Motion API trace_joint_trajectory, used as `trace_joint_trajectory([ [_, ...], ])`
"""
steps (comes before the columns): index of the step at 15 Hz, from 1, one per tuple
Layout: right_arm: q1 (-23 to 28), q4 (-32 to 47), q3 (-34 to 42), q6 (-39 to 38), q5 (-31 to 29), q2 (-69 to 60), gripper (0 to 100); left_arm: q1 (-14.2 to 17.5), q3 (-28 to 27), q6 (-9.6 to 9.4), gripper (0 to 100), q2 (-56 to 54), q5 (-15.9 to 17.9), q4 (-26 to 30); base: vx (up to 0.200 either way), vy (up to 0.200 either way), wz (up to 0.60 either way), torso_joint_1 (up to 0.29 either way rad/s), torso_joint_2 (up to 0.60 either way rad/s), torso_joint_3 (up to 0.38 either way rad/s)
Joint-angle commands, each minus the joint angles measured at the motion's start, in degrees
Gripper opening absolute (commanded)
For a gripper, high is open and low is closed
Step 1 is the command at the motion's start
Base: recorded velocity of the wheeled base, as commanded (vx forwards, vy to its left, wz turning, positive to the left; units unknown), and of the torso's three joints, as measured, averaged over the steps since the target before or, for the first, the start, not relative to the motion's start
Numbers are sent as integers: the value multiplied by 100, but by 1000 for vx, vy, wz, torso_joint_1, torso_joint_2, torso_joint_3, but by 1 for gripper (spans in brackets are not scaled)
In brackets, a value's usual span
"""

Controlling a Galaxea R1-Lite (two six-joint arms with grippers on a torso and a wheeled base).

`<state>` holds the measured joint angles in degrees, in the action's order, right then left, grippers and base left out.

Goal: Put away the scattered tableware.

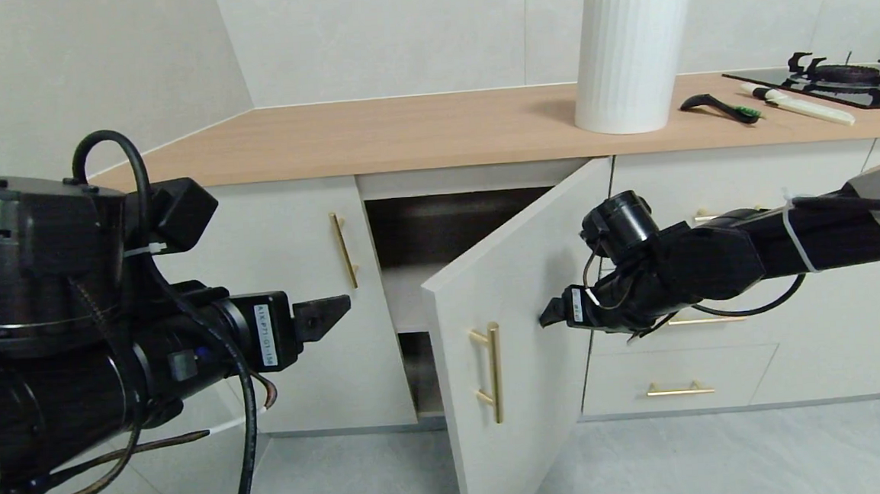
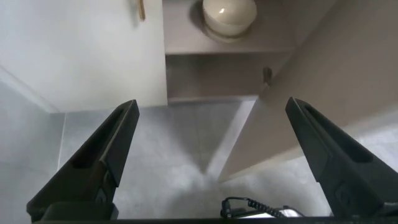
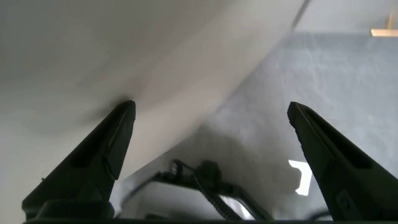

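I find the cabinet door open, with a bowl shelved behind it. The right gripper is at the door's face and the left gripper is left of it; both are spread and empty. The peeler and knife lie above and right of the door, unstored. I judge the task partway done.

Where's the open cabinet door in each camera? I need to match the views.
Head view: cabinet door at centre, standing open, right gripper beside its handled face.
Left wrist view: door is the pale slanted panel beside the shelf with a bowl.
Right wrist view: door is the large pale surface close ahead.
Shared landmark: the grey floor.
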<state>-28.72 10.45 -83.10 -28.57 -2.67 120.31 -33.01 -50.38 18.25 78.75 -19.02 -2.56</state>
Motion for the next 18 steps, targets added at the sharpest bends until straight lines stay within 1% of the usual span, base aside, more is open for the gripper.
trace_joint_trajectory([
  [1,-2,-60,-4,-60,-5,89,100,5,-7,3,100,-9,3,1,200,0,0,7,2,2],
  [3,-2,-245,-4,-236,-23,133,100,5,-15,3,100,-35,-5,1,200,0,0,10,5,0],
  [4,-2,-386,-13,-368,-76,177,100,-3,-15,3,100,-141,-32,-8,0,0,0,0,0,0],
  [6,-2,-640,-13,-491,-243,274,100,5,-86,-6,100,-343,-190,-16,0,0,0,0,0,0],
  [7,-2,-728,-13,-509,-375,309,100,-3,-112,-199,100,-554,-375,-16,0,0,0,0,0,0],
  [8,-2,-816,-22,-614,-410,335,100,5,-103,-357,100,-686,-445,-16,0,0,0,0,0,0],
  [10,-2,-992,-92,-834,-445,388,100,-3,-103,-366,100,-712,-463,-16,0,0,0,0,0,0],
  [13,-2,-1010,-364,-1194,-744,537,100,-3,-103,-366,100,-703,-463,-25,0,0,0,0,0,0],
  [15,-2,-1010,-523,-1317,-920,643,100,-3,-103,-366,100,-703,-463,-25,0,0,0,0,0,0],
  [18,-2,-1054,-637,-1467,-981,696,100,-3,-103,-366,100,-677,-463,-25,0,0,0,0,0,0],
])
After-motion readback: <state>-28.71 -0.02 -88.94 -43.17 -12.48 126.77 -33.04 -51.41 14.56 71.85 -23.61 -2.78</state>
